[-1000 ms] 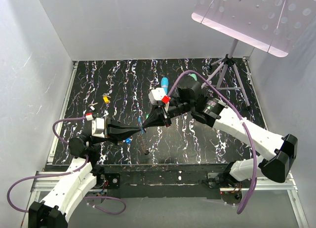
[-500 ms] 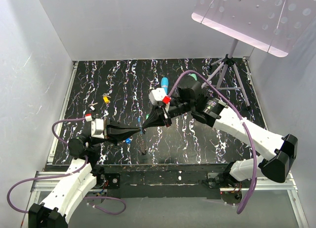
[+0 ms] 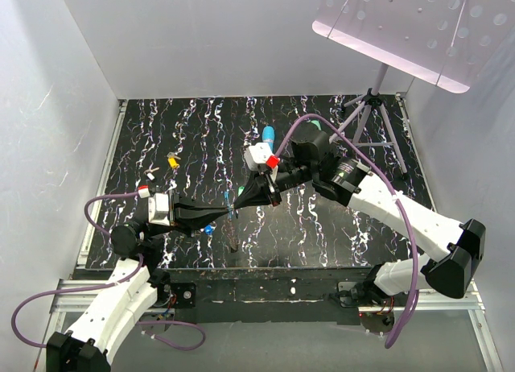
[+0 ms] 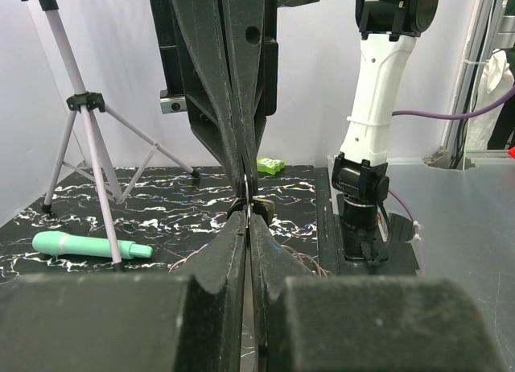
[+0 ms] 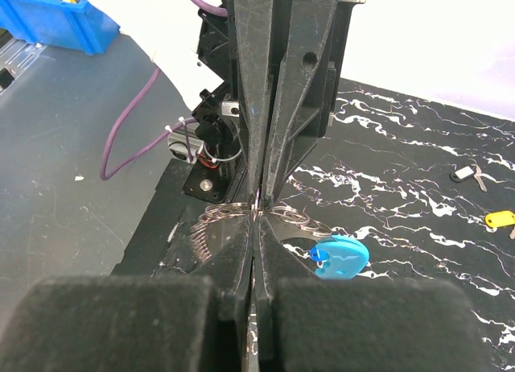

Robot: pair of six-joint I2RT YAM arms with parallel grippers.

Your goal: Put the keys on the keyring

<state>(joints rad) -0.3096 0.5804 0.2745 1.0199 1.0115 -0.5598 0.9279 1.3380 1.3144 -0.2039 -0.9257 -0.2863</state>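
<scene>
Above the near middle of the table, my left gripper and right gripper meet tip to tip. Both are shut on the same thin metal ring of the keyring, which shows edge-on between the two pairs of jaws. Linked metal rings hang from it in the air on both sides. Just right of my right gripper lies a blue-headed key, under my left gripper in the top view. A yellow key and a pale key lie further off.
A green wand lies by the tripod at the back right of the mat. A blue wand lies behind the right wrist. A small green object sits at the mat's far edge. A blue bin stands off the table.
</scene>
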